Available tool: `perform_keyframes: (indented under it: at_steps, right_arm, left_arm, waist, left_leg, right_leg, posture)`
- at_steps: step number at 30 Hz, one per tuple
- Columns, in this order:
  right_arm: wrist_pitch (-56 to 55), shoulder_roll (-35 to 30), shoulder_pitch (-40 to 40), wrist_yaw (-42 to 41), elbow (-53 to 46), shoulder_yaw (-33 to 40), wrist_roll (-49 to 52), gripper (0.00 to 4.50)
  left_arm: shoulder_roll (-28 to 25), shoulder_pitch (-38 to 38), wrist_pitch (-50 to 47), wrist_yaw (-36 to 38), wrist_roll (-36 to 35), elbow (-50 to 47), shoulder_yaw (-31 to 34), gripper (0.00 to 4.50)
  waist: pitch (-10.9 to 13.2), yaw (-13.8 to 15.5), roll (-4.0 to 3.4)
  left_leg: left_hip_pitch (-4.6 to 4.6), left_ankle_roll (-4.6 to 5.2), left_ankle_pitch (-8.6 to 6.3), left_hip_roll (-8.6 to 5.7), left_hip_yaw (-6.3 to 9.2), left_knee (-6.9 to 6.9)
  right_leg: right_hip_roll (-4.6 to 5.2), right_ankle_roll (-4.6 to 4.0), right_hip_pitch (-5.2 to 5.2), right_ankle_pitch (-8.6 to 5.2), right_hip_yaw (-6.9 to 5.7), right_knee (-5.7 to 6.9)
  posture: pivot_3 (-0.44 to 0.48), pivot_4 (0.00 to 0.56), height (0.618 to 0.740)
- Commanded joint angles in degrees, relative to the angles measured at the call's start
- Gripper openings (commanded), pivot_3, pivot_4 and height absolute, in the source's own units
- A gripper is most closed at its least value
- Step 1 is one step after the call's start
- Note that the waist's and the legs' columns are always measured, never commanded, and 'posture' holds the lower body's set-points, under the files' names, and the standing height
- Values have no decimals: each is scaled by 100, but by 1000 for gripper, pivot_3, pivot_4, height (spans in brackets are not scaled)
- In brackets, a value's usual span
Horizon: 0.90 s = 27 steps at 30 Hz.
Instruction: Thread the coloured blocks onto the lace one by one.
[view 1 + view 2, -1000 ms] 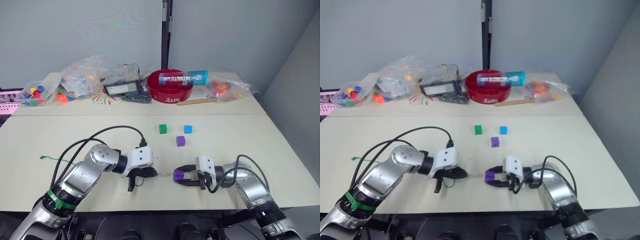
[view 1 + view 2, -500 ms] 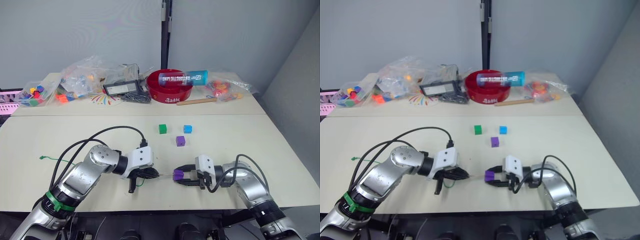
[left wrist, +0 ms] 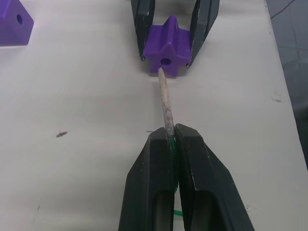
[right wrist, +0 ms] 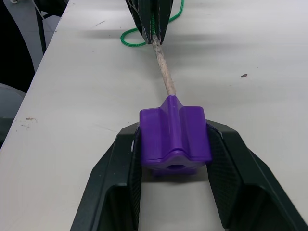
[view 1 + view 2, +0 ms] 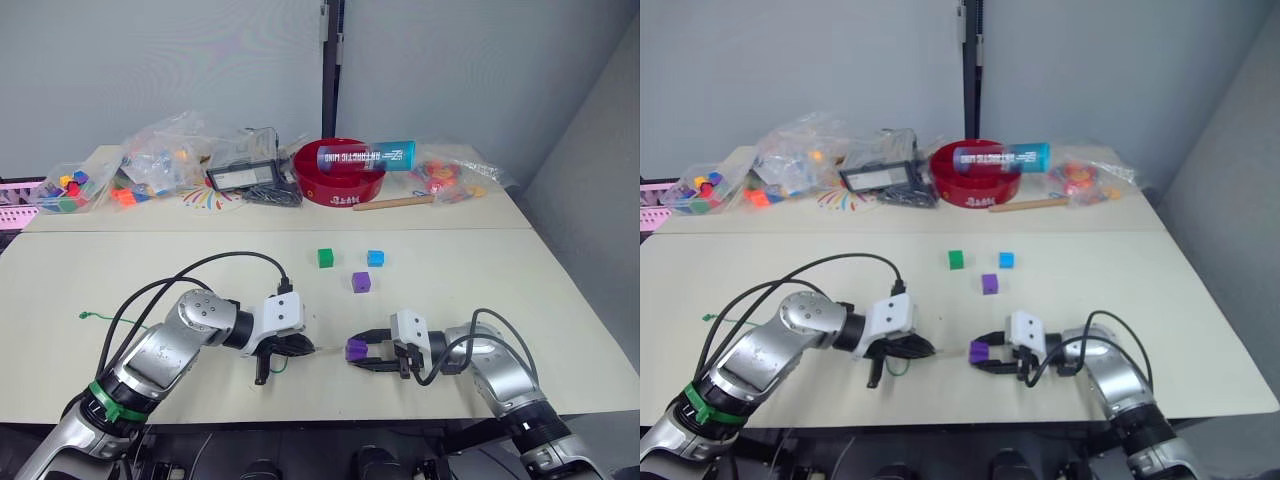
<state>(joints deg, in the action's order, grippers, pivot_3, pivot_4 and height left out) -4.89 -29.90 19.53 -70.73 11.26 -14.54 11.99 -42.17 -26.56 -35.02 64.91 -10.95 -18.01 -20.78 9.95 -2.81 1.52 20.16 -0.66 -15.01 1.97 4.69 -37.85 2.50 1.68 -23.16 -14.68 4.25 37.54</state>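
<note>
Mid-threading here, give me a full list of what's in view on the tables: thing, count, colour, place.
purple block: 1, purple, held at the near table edge, lace tip at its hole
loose purple block: 1, purple, mid table
dark green block: 1, green, mid table, left of the blue one
blue block: 1, blue, mid table
lace: 1, green cord with pale tip, far end trailing on the table's left side
red bowl: 1, red, far table, bottle across it
bottle: 1, blue and clear
wooden stick: 1, by the bowl
toy bags: several, mixed colours, far table, left and right of the bowl
left gripper: shut on lace
right gripper: shut on purple block
</note>
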Motion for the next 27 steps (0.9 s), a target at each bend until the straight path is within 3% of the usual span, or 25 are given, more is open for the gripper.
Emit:
perform_keyframes:
  at_steps: [1,22,27]
  right_arm:
    - [106,-38,-118,73,150,-120,-234,1379]
    - [135,-29,-116,119,89,-123,-242,1379]
    - [177,-46,-102,138,4,-116,-230,1379]
  left_arm:
    - [-1,-121,25,12,-17,-113,30,31]
    - [218,-196,112,7,40,-13,-177,31]
    - [495,-303,176,-74,162,199,-378,31]
  waist:
    - [0,0,0]
    - [0,-1,0]
    - [1,3,1]
  left_leg:
    - [0,0,0,0,0,0]
    - [0,0,0,0,0,0]
    - [1,0,0,-1,0,0]
  right_leg:
    - [0,0,0,0,0,0]
    - [0,12,0,-7,0,-1]
    - [0,13,0,-8,0,-3]
  posture:
    - [0,150,740]
    - [0,150,740]
    - [0,150,740]
